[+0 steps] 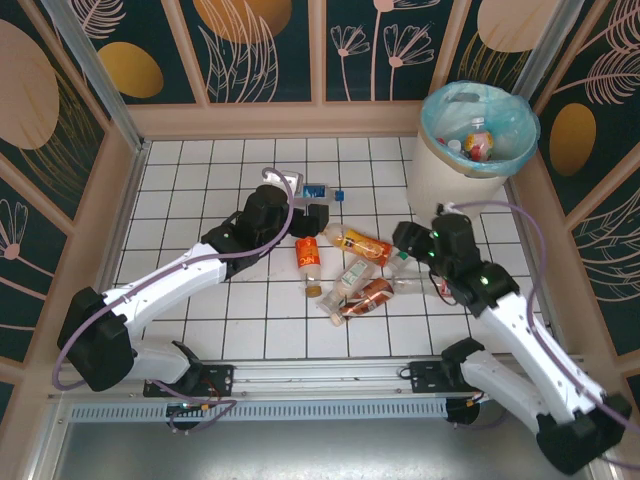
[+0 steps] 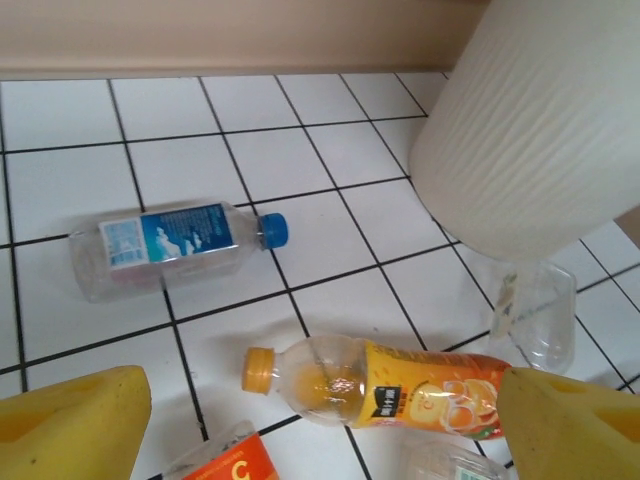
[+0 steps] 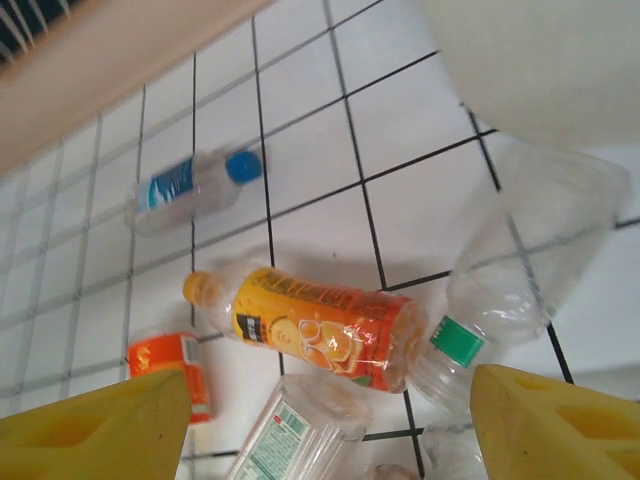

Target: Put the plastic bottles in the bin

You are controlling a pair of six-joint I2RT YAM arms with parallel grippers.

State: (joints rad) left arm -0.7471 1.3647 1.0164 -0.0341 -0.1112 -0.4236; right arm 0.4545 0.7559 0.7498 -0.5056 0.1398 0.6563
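Note:
Several plastic bottles lie in a loose pile mid-floor: an orange-label bottle (image 1: pixel 362 243) (image 2: pixel 380 385) (image 3: pixel 320 325), a red-label one (image 1: pixel 309 262) (image 3: pixel 175 365), a clear one with a white label (image 1: pixel 350 283) (image 3: pixel 295 435) and a brown one (image 1: pixel 365 298). A blue-label bottle (image 1: pixel 318 190) (image 2: pixel 165 245) lies apart, farther back. The bin (image 1: pixel 478 130) stands at the back right with bottles inside. My left gripper (image 1: pixel 305 215) (image 2: pixel 325 430) hovers open just left of the pile. My right gripper (image 1: pixel 412 243) (image 3: pixel 325 430) hovers open at its right end, above the orange-label bottle.
A crushed clear bottle with a green label (image 3: pixel 510 290) (image 2: pixel 535 315) lies against the foot of the bin's ribbed wall (image 2: pixel 540 130) (image 3: pixel 540 60). Dark patterned walls (image 1: pixel 280 118) close in the white tiled floor. Open tiles lie to the left and front of the pile.

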